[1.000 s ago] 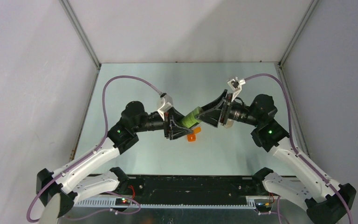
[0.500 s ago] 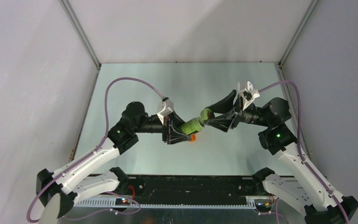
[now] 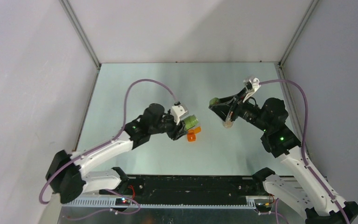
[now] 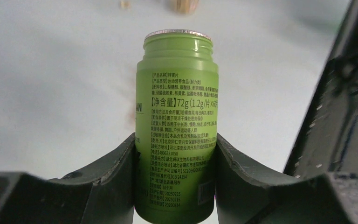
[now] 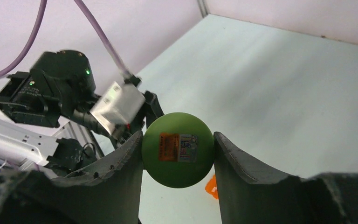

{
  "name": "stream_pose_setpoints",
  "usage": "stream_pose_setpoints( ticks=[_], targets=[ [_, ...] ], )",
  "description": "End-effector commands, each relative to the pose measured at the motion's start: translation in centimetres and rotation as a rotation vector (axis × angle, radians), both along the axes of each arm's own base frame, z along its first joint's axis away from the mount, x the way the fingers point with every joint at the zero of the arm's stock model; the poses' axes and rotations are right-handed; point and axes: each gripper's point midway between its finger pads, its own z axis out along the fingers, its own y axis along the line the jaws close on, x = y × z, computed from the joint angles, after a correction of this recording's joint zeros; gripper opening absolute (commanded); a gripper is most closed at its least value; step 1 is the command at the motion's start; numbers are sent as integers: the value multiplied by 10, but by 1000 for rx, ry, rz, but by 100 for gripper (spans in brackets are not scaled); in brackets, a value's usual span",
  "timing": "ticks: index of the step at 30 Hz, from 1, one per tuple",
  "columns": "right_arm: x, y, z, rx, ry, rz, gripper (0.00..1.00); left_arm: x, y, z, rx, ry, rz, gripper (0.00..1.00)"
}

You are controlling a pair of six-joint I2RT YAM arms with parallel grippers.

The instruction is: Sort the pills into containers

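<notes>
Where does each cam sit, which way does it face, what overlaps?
Top external: above and behind the bases, looking down on the table; both arms show, left end effector shut on the green bottle, right end effector on the green cap.
Left wrist: on that wrist, looking along its fingers at the bottle, table behind.
Right wrist: on that wrist, facing the left arm across the table; its fingers clamp the cap.
Shared: top and right wrist both show the orange box.
</notes>
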Motion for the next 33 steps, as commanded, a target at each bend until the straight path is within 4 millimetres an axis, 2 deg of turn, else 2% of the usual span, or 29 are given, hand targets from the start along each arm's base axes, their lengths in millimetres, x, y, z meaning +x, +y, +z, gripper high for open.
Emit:
stream_pose_setpoints(
  ticks=[1, 6, 11, 21, 28, 33],
  targets=[
    [9, -14, -6, -13, 35, -105, 7, 11, 18, -45, 202, -38, 38, 0],
    [10, -14, -13, -21, 47, -104, 7, 13, 21, -65, 230, -10, 66, 0],
    [11, -14, -19, -29, 54, -104, 7, 14, 32, -88, 367, 82, 101, 0],
    [18, -26, -32, -38, 77, -188, 8, 12, 31, -99, 503, 138, 87, 0],
    [21, -27, -44, -43, 131, -204, 9, 16, 30, -106, 578, 151, 88, 0],
    [21, -27, -47, -42, 141, -206, 10, 19, 24, -101, 571, 142, 80, 0]
  ],
)
